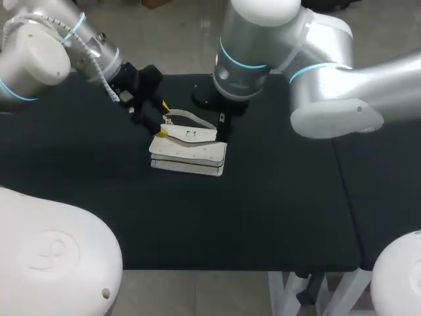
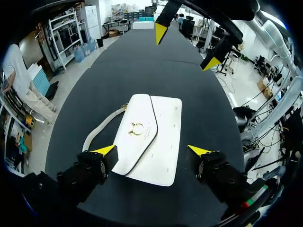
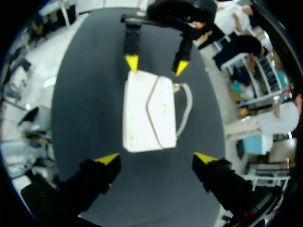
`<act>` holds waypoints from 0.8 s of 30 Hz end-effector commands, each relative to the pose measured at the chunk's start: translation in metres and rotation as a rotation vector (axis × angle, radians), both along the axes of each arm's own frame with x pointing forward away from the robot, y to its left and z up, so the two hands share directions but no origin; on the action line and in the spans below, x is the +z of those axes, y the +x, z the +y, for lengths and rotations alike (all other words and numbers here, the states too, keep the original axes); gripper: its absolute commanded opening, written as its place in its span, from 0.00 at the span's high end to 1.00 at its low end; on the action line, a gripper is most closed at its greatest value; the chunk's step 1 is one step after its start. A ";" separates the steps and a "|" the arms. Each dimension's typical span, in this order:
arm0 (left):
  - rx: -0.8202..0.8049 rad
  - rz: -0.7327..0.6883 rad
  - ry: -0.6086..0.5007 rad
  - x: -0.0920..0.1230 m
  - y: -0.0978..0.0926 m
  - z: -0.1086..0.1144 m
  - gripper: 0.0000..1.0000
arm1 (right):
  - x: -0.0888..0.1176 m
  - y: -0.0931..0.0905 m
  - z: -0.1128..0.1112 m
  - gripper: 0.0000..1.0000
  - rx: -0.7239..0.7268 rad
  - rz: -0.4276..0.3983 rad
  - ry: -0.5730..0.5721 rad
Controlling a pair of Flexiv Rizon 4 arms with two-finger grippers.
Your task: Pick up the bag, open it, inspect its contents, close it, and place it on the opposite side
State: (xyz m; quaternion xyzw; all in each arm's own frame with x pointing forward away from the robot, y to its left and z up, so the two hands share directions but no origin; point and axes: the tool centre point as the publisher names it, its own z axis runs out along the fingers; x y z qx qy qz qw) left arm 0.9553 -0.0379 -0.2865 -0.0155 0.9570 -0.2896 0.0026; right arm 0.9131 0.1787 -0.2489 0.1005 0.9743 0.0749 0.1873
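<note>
Closed white bag (image 1: 189, 150) flat on table (image 1: 263, 217)

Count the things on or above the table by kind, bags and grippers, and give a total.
White bag: 1
Grippers: 2, the left gripper and the right gripper
Total: 3

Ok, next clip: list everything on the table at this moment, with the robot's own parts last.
Bag: one, white, lying flat near the table's middle, flap shut.
Strap: one, white, looped beside the bag.
Clasp: one, gold, on the flap.
Table: one, black, under everything.
Left gripper: one, black with yellow tips, open, astride one end of the bag.
Right gripper: one, black with yellow tips, open, just short of the bag's opposite end.
</note>
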 end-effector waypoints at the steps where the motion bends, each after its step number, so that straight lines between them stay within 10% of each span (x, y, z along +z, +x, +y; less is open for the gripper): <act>1: 0.196 0.172 -0.087 0.009 0.010 0.005 0.00 | 0.006 0.024 -0.001 0.00 -0.234 0.146 0.052; 7: 0.639 0.588 -0.119 0.016 0.010 0.019 0.00 | 0.005 0.045 -0.027 0.00 -0.567 0.443 0.167; 14: 0.898 0.726 -0.070 0.014 -0.001 0.021 0.00 | 0.005 0.035 -0.049 0.00 -1.042 0.699 0.477; 16: 0.898 0.726 -0.070 0.014 -0.001 0.021 0.00 | 0.009 0.017 -0.045 0.00 -1.031 0.567 0.427; 24: 0.898 0.726 -0.070 0.014 -0.001 0.021 0.00 | 0.009 0.017 -0.045 0.00 -1.031 0.567 0.427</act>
